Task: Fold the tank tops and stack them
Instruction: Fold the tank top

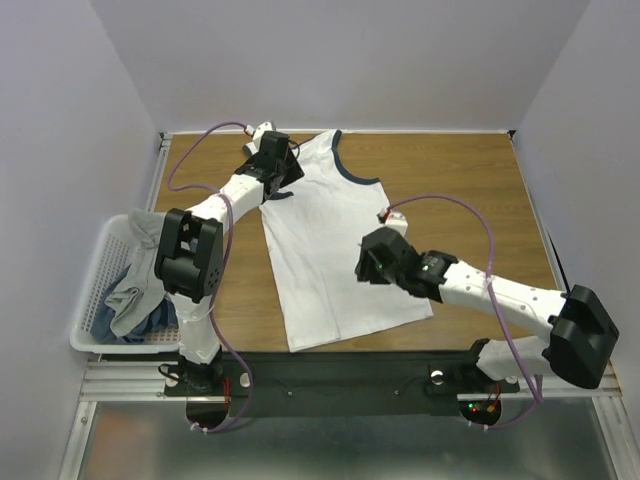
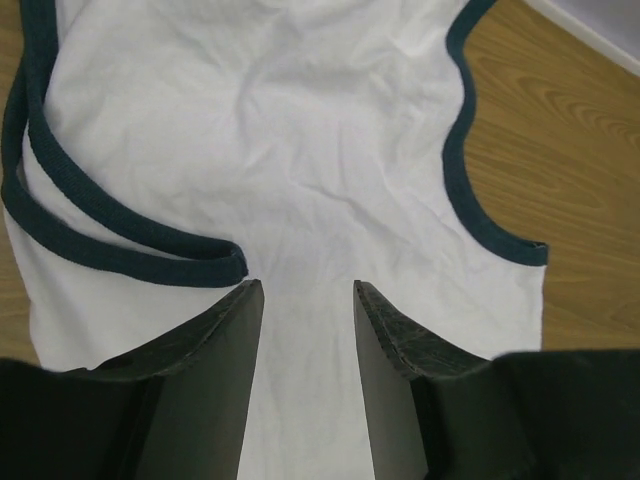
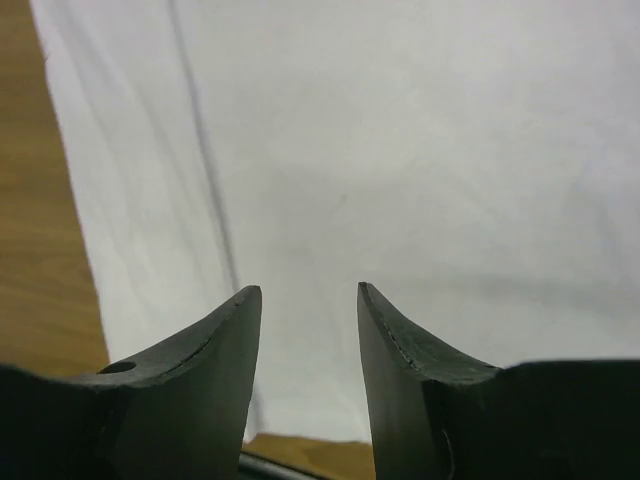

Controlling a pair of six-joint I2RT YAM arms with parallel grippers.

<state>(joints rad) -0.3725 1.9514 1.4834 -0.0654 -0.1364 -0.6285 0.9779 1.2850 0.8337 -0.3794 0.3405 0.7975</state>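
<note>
At the left, the basket (image 1: 92, 300) holds the grey tops (image 1: 130, 295). The left gripper (image 2: 305, 290) hangs part open and empty over the far, strap end of the white top (image 1: 320, 240). That top lies flat mid-table, its long axis running far to near. The right gripper (image 3: 308, 290), likewise parted and empty, sits over its right half, nearer the hem. Bare table (image 1: 470, 180) to the right gives room for folding.

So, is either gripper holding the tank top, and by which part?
Nothing is held: the left gripper and right gripper stand open above the white tank top.
</note>
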